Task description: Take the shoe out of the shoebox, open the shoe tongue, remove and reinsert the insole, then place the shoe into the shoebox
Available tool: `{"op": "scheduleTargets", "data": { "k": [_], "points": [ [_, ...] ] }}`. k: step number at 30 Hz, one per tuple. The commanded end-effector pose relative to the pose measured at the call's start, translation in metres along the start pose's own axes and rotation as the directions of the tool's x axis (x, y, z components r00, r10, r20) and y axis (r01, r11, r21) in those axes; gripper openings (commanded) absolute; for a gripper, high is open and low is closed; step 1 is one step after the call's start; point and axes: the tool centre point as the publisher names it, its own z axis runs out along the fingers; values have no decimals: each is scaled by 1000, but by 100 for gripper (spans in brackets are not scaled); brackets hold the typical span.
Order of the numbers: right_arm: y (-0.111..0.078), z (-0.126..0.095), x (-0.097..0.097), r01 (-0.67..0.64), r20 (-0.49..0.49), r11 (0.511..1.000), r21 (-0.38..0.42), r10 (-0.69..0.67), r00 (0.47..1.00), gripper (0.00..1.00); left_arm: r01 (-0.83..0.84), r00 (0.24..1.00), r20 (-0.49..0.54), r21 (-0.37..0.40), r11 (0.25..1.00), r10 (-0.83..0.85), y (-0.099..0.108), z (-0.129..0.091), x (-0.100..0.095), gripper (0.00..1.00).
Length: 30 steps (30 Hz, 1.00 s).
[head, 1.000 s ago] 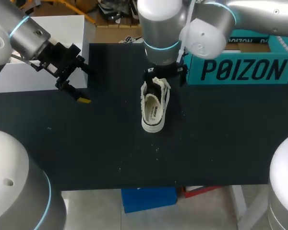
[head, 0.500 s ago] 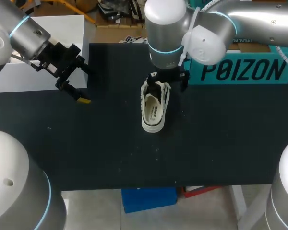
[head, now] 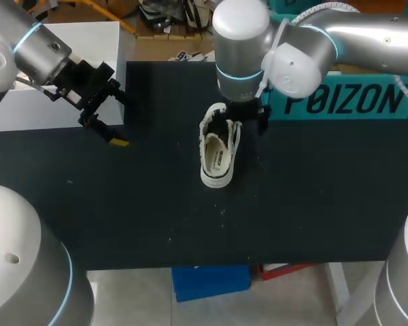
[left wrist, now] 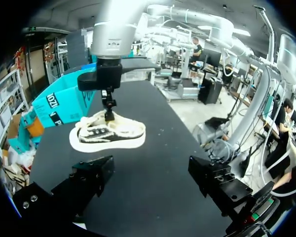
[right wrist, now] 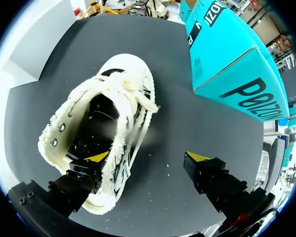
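Black counter [head: 122, 204] fills the workspace, with the frayed white canvas shoe [head: 217, 153] upright on its sole in the middle and the teal cardboard shoebox [head: 347, 102] open at the far right. The right end effector [right wrist: 145, 160] hangs over the shoe's far end, fingers apart: one dips into the shoe's opening, the other stands outside over bare counter. The left end effector [left wrist: 152, 175] waits far left, fingers apart and empty, well away. With nothing pinning the light shoe, any pull could drag or tip it, and closing now would probably pinch the side wall rather than the tongue or insole.
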Motion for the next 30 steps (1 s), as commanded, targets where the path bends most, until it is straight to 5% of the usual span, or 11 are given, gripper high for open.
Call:
{"op": "scheduleTargets", "data": {
  "k": [1,4,7,8,20,30],
  "points": [
    [3,18,7,1,-5,1000,22,-1,1000,94,-2,1000,4,-1,1000,2,0,1,1,100],
    [1,25,9,1,-11,999,33,-1,1000,87,-2,1000,4,-1,1000,2,0,1,1,100],
    [0,30,11,1,-15,999,39,-1,1000,36,-2,1000,4,-1,1000,2,0,1,1,100],
    [1,31,11,2,-18,999,39,-1,1000,0,-2,1000,4,-1,1000,2,0,1,1,100],
    [-1,-5,8,61,-87,997,52,-56,995,0,-2,1000,4,-1,1000,2,0,1,1,100],
    [11,-73,5,393,-181,919,25,-383,906,0,-2,1000,4,-1,1000,2,0,1,1,100]
  ]
}}
